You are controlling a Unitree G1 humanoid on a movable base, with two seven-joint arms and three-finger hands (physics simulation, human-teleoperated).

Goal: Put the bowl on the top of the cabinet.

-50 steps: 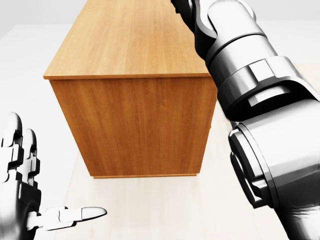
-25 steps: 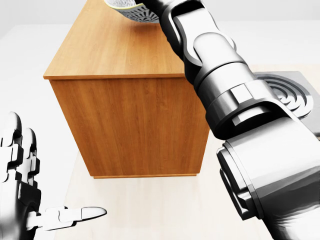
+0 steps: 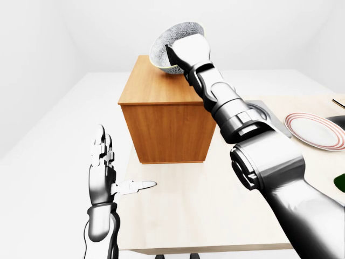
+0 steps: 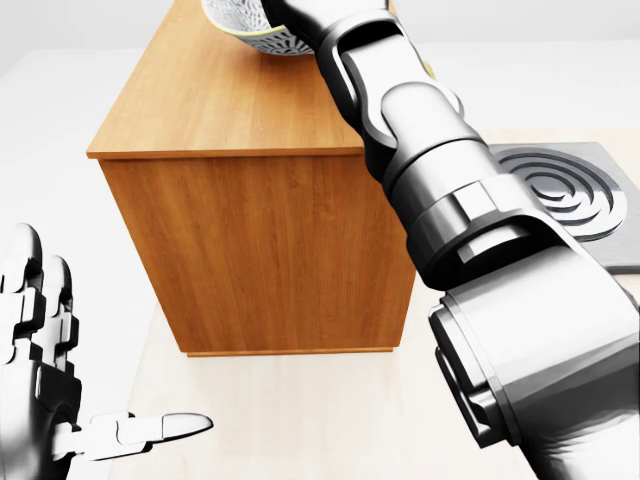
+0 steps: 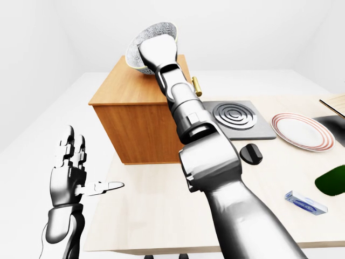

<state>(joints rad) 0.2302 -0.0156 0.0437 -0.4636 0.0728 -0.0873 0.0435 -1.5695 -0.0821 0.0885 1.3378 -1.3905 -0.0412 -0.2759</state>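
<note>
Left hand (image 3: 102,172) hangs at seven o'clock in the left-eye view, fingers spread upright and thumb out sideways, holding nothing, beside the pale table (image 3: 183,210). Farther off, toward twelve o'clock, the right hand (image 5: 157,49) is clamped on the patterned bowl (image 3: 171,42), tilted and raised over the wooden cabinet (image 3: 167,124). At three o'clock lie a striped plate (image 5: 299,132) and a grey burner (image 5: 235,117).

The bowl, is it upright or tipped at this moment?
Tipped: the bowl shows its inside to the camera, held by the right hand over the cabinet.
</note>
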